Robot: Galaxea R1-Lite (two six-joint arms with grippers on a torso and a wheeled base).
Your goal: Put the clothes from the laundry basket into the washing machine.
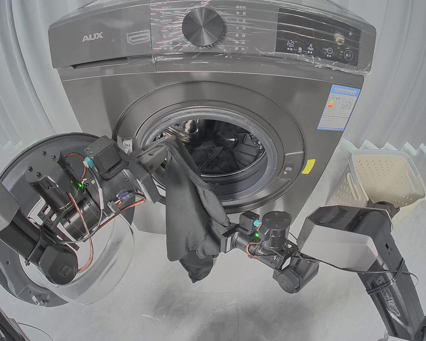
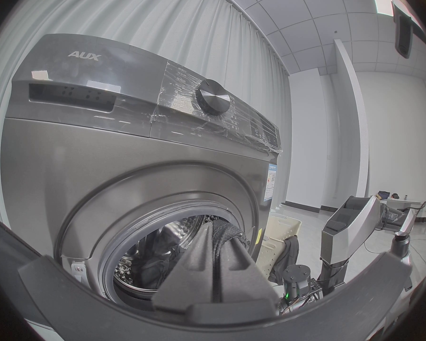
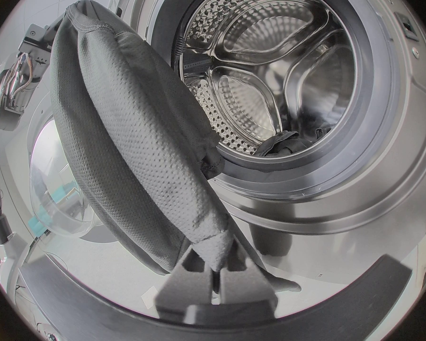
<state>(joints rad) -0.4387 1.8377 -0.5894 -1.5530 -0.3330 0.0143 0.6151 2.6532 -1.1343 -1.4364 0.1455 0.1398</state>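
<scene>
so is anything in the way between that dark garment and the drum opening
Nothing visible does. The door is swung open to the robot's left, and the dark garment, held by the left gripper and right gripper, hangs right at the drum opening. Dark clothes lie low inside.

My right pincer (image 3: 216,273) is clamped on one end of a dark grey mesh garment (image 3: 137,138), which stretches away from me beside the washing machine's (image 3: 402,133) open mouth. In the drum (image 3: 270,58) I see dark clothing (image 3: 288,143) lying at the bottom. The open door's glass (image 3: 57,185) shows beyond the garment.
</scene>
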